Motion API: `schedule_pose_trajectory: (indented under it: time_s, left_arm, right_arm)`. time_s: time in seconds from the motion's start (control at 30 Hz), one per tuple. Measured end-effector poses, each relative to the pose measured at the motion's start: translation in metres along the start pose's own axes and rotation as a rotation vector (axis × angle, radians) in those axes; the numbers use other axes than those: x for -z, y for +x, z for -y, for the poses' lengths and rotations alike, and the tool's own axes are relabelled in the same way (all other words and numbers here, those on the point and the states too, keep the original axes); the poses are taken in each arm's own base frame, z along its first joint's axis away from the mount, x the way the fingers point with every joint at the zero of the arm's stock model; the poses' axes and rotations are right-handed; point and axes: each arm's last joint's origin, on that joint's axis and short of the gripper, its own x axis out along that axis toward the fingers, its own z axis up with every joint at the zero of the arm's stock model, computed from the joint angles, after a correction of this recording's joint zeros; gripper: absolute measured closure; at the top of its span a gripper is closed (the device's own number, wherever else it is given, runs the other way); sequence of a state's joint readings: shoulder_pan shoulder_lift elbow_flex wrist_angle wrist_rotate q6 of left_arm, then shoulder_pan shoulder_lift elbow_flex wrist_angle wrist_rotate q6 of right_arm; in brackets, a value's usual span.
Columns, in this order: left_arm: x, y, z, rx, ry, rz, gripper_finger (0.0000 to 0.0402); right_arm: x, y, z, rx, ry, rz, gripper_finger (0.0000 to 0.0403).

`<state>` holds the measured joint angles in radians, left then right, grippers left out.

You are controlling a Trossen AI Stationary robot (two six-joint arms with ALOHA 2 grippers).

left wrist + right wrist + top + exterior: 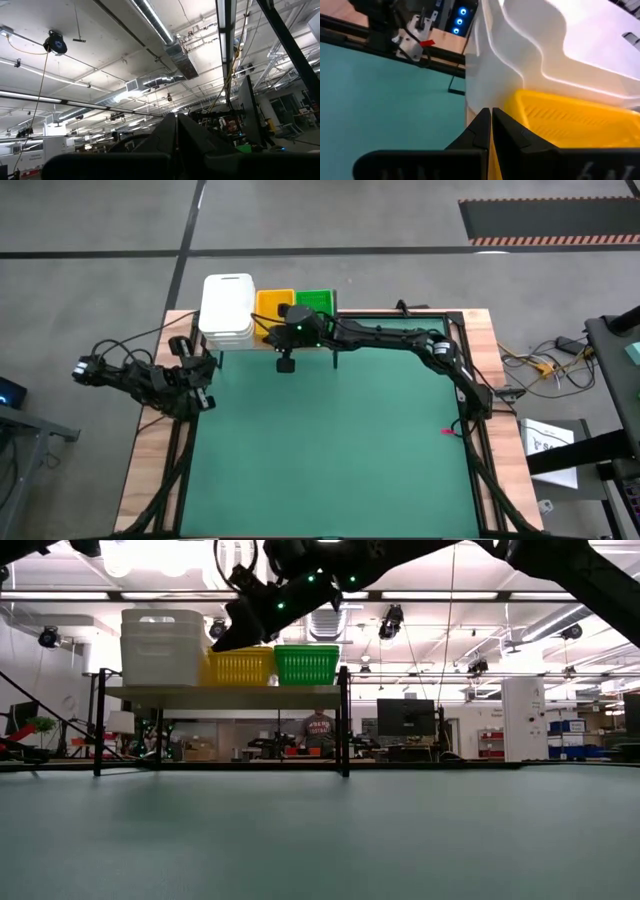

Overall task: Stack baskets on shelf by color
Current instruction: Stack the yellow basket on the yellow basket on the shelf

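The wooden shelf (225,696) stands at the table's far edge on black posts. On it, from left to right, stand a stack of white baskets (228,308), yellow baskets (275,302) and green baskets (318,300). My right gripper (490,113) is shut and empty. It hangs in front of the shelf's near side, slanting down and to the left, with its tips by the seam between the white stack (530,55) and the yellow basket (570,120). It also shows in the low view (222,642). My left gripper (176,118) is shut, points up, and waits at the table's left edge (198,375). My right gripper's shut fingertips (485,117) stand right beside the yellow basket's near left corner (517,100) and the white stack's near wall (480,75). I cannot tell whether they touch either.
The green mat (330,440) covers the table in front of the shelf. The shelf's black posts (345,720) stand at its near corners. A small red item (446,430) lies by the mat's right edge. A person (318,730) stands far off in the room behind.
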<state>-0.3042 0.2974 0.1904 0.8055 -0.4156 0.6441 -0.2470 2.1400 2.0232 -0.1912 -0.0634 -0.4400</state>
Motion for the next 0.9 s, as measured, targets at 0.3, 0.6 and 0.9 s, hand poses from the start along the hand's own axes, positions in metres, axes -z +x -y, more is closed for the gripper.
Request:
schedule_pose_trajectory:
  time_s: [0.3, 0.6, 0.9]
  left_arm:
    - [0.0, 0.0, 0.0, 0.0, 0.0, 0.0, 0.0402]
    - [0.0, 0.0, 0.0, 0.0, 0.0, 0.0, 0.0402]
    - [0.0, 0.0, 0.0, 0.001, 0.023, 0.0, 0.0402]
  right_arm:
    - [-0.007, -0.001, -0.003, 0.018, -0.014, 0.037, 0.0392]
    - [-0.048, -0.05, 0.03, 0.22, 0.089, -0.098, 0.0394]
    - [-0.023, -0.052, 0.044, 0.191, 0.113, -0.279, 0.0394]
